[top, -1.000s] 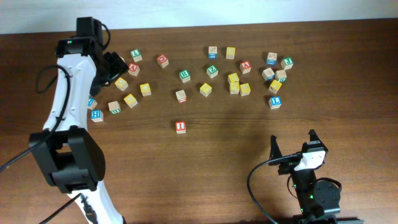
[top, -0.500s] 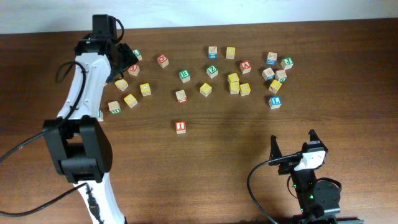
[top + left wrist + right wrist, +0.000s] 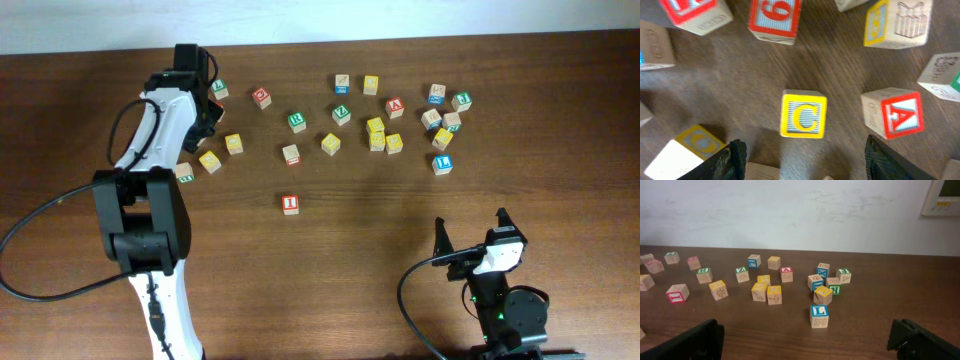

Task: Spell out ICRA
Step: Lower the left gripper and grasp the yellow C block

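- Overhead: shows left end effector (image 3: 206,108) low over the block cluster by the far edge of the bench (image 3: 350,290), toward its left corner; jaws masked by the wrist here, C and A hidden under the arm.
- Finds red I cube (image 3: 290,203) alone mid-bench, green R cube (image 3: 297,122) nearer the far edge.
- Puts right end effector (image 3: 471,232) by the near edge, right side.
- Left wrist: shows fingers (image 3: 732,161) apart, gripping nothing. Yellow C cube (image 3: 803,113) flat on the bench just ahead of the gap, untouched. Red A cube (image 3: 898,114) beside C, apart, close to the other finger.
- Step in hand, probably: grasp C. Advance until C sits centred between the pads, square to its flat sides, then squeeze. Keep clear of A and of the pale neighbour block (image 3: 685,150).
- Right wrist: confirms fingers spread wide, nothing between; cubes well ahead, toward the far edge.
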You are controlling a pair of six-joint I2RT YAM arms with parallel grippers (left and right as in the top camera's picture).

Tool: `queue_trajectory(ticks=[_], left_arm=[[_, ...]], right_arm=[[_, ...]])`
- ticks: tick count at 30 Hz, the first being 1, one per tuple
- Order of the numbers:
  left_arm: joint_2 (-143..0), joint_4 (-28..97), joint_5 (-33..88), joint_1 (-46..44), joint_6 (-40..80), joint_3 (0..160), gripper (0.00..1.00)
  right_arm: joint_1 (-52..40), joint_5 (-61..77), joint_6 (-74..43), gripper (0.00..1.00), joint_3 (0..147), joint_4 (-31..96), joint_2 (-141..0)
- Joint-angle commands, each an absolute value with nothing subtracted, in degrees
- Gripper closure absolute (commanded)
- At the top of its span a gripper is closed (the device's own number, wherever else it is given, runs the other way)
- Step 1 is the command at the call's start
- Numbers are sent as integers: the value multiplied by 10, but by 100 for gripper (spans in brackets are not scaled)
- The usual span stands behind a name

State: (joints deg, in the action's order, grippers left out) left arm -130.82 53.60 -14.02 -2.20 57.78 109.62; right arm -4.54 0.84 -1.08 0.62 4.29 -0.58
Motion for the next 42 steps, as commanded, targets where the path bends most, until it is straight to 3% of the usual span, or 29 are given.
queue_trajectory(ticks=[1,10,12,15,16,23,26,38,42], left_arm=[[-1326,547,-177,-9,582,1099,36],[-1357,484,-133,6,500,1099,37],[-1358,482,-129,6,500,1099,41],[-1358,482,-128,6,500,1099,59],[-1358,482,-128,6,500,1099,60],[-1362,481,-129,6,500,1099,57],[-1362,480,-128,6,500,1099,68],[-1351,481,-127,6,500,1107,75],[-1327,481,-127,6,500,1109,73]], right_arm=[[-49,4,-9,2,3,47,-2],[-49,4,-9,2,3,47,-2],[-49,4,-9,2,3,47,-2],[-49,4,-9,2,3,47,-2],[-49,4,-9,2,3,47,-2],[-49,4,-9,2,3,47,-2],[-49,4,-9,2,3,47,-2],[-49,4,-9,2,3,47,-2],[-49,4,-9,2,3,47,-2]])
